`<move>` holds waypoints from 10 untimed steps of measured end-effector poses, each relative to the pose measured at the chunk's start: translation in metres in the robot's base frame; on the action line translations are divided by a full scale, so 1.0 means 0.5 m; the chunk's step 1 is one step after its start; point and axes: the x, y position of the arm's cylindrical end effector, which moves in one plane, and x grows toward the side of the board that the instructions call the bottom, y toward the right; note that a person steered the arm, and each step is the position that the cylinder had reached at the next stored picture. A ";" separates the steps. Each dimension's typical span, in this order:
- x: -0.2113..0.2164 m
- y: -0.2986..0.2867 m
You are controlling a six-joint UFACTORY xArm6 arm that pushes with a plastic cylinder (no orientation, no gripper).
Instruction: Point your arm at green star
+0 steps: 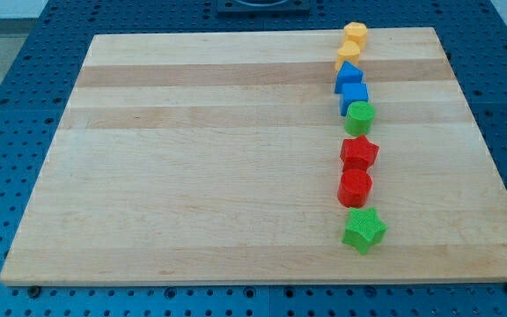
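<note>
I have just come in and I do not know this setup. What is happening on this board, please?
Nothing is being handled right now. My tip does not show in the view. Eight blocks stand in a line down the wooden board at the view's right: two yellow, two blue, a green cylinder, a red star, a red cylinder, and the green star nearest the view's bottom.

Pale wooden board (192, 176) on blue perforated table (7, 106).
</note>
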 end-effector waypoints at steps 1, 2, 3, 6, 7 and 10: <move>0.015 0.000; 0.076 0.000; 0.099 -0.029; 0.100 -0.202; 0.100 -0.264; 0.100 -0.325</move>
